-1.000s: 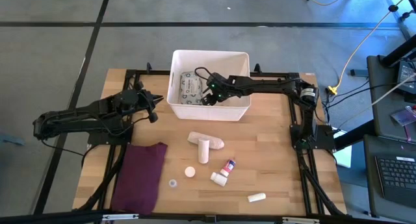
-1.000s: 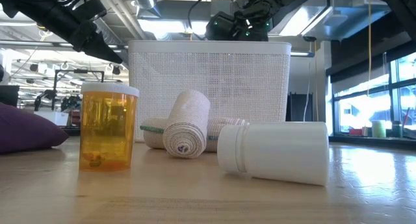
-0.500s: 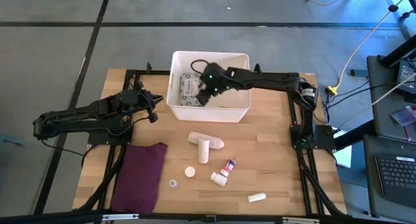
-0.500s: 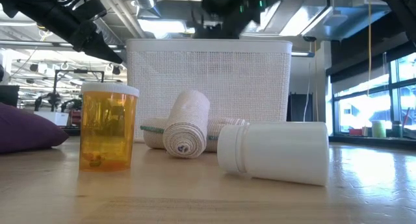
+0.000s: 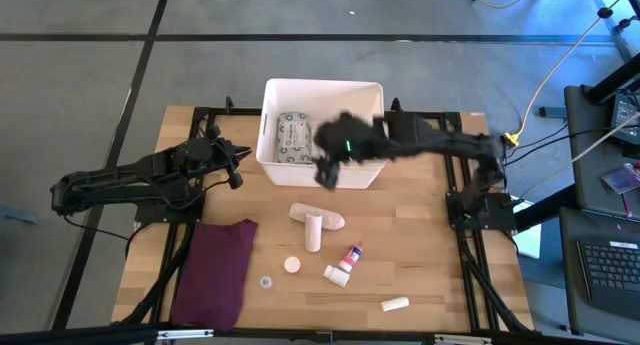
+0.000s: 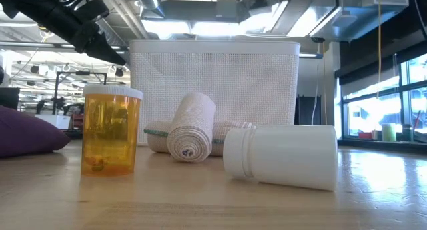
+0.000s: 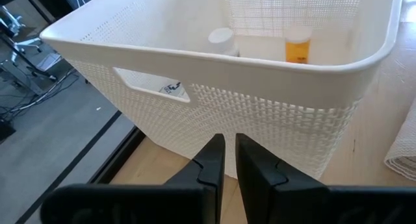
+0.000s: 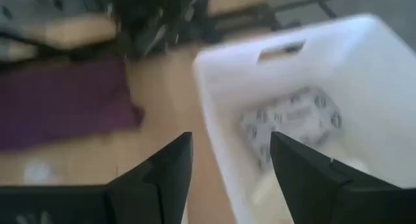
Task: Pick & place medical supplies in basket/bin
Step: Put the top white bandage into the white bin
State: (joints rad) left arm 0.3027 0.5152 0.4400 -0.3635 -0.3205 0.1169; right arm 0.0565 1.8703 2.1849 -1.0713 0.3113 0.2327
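Your right gripper (image 5: 325,173) sits blurred over the near rim of the white basket (image 5: 372,93), fingers apart and empty. A grey-green packet (image 5: 291,135) lies inside the basket. Your left gripper (image 5: 236,172) waits beside the basket's left wall, fingers pressed together, empty.

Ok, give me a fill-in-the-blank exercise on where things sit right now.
1. The printed packet lies inside the ____.
2. The maroon cloth lies on the table's ____ side in the high view.
3. The right pincer is ____, holding nothing.
4. In the low view the amber pill bottle stands ____.

Missing: basket; left; open; upright
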